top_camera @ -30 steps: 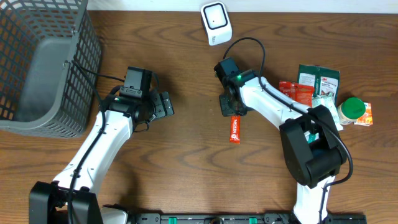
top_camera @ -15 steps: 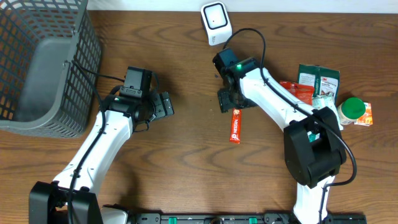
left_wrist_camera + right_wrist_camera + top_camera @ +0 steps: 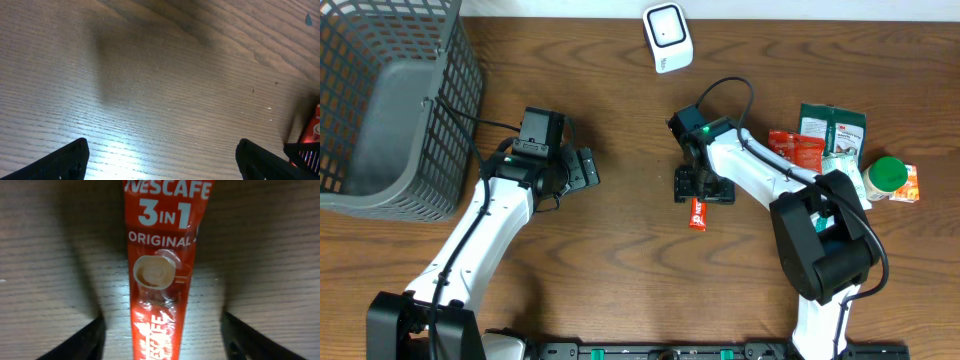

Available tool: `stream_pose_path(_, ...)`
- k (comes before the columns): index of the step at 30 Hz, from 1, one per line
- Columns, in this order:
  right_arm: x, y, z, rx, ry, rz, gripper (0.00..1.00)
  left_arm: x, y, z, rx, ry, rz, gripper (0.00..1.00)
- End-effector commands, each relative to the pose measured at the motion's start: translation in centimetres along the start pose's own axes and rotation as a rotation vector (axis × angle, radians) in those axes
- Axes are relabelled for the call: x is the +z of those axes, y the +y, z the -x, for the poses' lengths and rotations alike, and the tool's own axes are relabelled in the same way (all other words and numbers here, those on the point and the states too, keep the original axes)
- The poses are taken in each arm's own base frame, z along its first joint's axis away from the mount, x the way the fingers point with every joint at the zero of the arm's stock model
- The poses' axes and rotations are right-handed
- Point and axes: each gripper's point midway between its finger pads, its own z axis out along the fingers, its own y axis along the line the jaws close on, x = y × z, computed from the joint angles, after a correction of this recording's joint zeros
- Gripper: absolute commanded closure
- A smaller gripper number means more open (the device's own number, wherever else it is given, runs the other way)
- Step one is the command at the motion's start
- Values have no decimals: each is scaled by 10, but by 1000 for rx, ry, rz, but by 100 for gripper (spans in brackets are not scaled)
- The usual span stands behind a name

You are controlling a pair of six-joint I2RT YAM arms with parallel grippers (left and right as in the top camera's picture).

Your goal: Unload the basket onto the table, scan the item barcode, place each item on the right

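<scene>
Glossy plastic sachet (image 3: 161,280) on matt, smooth wood-grain tbl (image 3: 620,270).

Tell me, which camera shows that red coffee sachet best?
The right wrist view: the sachet fills the frame, its Nescafe 3 in 1 Original label readable. Overhead shows it only as a small red strip partly hidden under the right gripper. The left wrist view catches just a red sliver at the frame's edge.

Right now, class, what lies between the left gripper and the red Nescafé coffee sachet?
Only bare brown wooden table lies between the left gripper and the red sachet; the overhead view shows it.
</scene>
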Motion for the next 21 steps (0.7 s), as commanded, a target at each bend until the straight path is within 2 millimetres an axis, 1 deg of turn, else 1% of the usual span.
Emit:
stream_pose_path(1,8,-6,-10,21,20,-29,41,4,5,-5,4,14,19,6)
stream_pose_path(2,8,-6,-11,-2,22,-29,46,4,5,-5,4,14,19,6)
stream_pose_path(4,8,-6,-10,-70,17,-35,49,4,5,-5,4,14,19,6)
stream_pose_path(5,8,-7,-9,-107,11,-40,53,4,5,-5,4,14,19,6)
stream_pose_path(7,8,-9,-5,-173,-1,-51,56,4,5,-5,4,14,19,6)
stream_pose_path(10,8,-14,-2,-243,-11,-75,57,4,5,-5,4,14,19,6)
stream_pose_path(15,6,-25,4,-273,-36,-142,57,4,5,-5,4,14,19,6)
stream_pose_path(19,6,-31,3,-312,-25,-165,57,4,5,-5,4,14,19,6)
stream_pose_path(21,6,-32,1,-309,-15,-165,54,4,5,-5,4,14,19,6)
